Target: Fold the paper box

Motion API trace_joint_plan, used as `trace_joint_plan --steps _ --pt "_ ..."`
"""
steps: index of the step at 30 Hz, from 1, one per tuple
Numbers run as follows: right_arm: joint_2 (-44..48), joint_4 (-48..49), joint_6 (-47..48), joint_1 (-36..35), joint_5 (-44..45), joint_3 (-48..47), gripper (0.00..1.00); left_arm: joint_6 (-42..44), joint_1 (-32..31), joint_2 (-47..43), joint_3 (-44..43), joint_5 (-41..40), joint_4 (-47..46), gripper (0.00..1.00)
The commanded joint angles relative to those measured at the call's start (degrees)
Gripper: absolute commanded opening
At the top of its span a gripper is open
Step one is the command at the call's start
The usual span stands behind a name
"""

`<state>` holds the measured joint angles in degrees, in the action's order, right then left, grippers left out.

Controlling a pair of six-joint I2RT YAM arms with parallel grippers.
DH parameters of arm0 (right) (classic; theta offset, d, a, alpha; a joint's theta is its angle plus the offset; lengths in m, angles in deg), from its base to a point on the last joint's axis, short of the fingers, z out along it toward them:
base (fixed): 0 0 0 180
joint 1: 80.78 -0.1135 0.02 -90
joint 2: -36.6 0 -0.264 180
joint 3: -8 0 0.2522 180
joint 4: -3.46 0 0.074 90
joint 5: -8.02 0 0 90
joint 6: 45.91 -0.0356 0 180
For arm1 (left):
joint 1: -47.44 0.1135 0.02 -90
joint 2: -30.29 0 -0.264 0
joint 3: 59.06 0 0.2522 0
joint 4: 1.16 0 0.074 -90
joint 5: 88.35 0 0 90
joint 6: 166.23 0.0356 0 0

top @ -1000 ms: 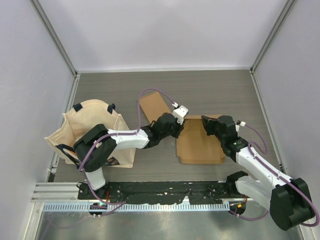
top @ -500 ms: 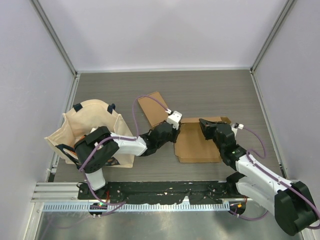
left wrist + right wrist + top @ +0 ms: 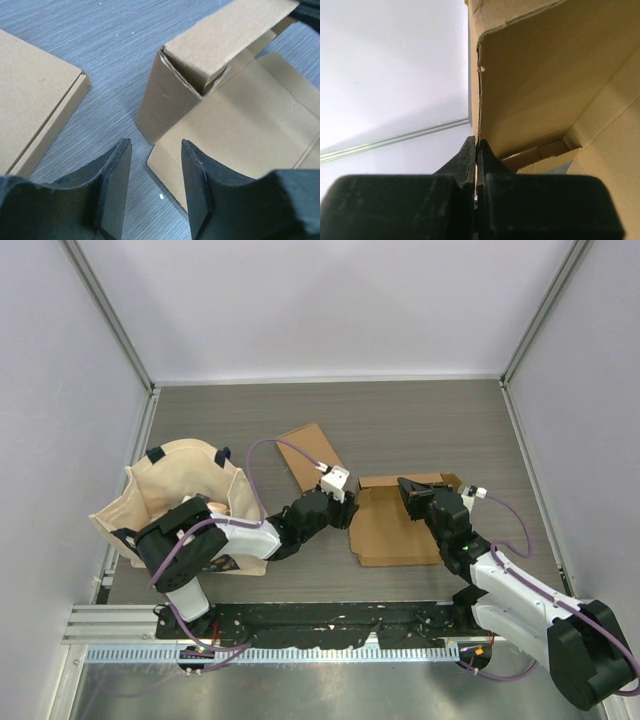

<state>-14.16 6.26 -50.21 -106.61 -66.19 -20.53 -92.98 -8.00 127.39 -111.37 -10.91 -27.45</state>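
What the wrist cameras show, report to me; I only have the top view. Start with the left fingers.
Observer: The left fingers stand open with nothing between them, aimed at the box, at its raised corner.
Operator: Now the right.
Observer: The right fingers are shut on the edge of a standing wall.
Operator: Describe that corner.
Observer: The folded-over card gapes there; its layers are not pressed together.
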Motion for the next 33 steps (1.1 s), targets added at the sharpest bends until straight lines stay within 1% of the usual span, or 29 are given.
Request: trace_joint_plan --steps 1,7,11,12,14,15,17,18,19,24,28,30,31,32,33 --pt "-1.9 -3.9 2.2 -0.4 1.1 2.3 0.01 -1.2 0.8 -1.1 -2.3 2.1 -4.4 0.50" --pt "-3.3 -2.7 2.2 -0.4 0.7 2.4 0.01 -1.2 0.8 1.8 -5.9 1.0 -3.5 0.51" --pt "-4.0 -2.8 1.3 -0.5 0.6 1.8 0.01 -0.9 0.2 3.7 -7.7 -4.1 -3.3 0.49" --pt "-4.2 -2.7 0.4 -0.7 0.3 1.8 0.01 -0.5 -0.4 4.2 -8.6 -7.5 -2.9 0.46" --pt "-4.6 -3.1 -0.5 -1.0 -0.1 1.4 0.01 0.6 -1.3 5.2 -9.9 -10.9 -2.2 0.42" --pt "-4.6 -3.5 -1.6 -1.4 -0.1 1.2 0.01 0.9 -1.6 5.9 -10.1 -13.9 -2.1 0.37" --pt "-4.5 -4.3 -2.5 -1.9 0.2 1.1 0.01 1.7 -2.6 6.4 -10.4 -17.2 -2.4 0.33" --pt "-4.3 -4.6 -2.7 -2.1 0.4 1.1 0.01 2.2 -2.9 7.0 -10.6 -18.3 -2.7 0.30" --pt "-4.3 -4.6 -3.4 -2.6 0.7 1.2 0.01 2.5 -3.2 7.5 -10.8 -20.1 -2.9 0.29" --pt "-4.3 -4.4 -4.2 -2.7 0.6 1.4 0.01 3.9 -3.9 9.3 -11.6 -23.3 -3.9 0.26" --pt "-4.3 -4.2 -4.8 -3.0 0.5 1.3 0.01 5.2 -4.5 10.7 -12.7 -25.8 -4.1 0.25" --pt "-4.3 -4.1 -6.0 -3.6 0.2 1.3 0.01 5.8 -4.9 11.7 -14.0 -29.0 -4.1 0.26" --pt "-4.3 -3.8 -6.5 -3.9 0.4 1.4 0.01 5.6 -4.9 13.2 -14.5 -30.7 -4.0 0.24" --pt "-4.3 -3.6 -7.7 -4.8 0.5 1.7 0.01 4.9 -5.0 13.8 -16.0 -34.9 -3.4 0.21" --pt "-4.1 -3.5 -8.3 -5.2 1.1 1.8 0.01 4.0 -5.1 14.5 -17.0 -37.7 -0.9 0.14"
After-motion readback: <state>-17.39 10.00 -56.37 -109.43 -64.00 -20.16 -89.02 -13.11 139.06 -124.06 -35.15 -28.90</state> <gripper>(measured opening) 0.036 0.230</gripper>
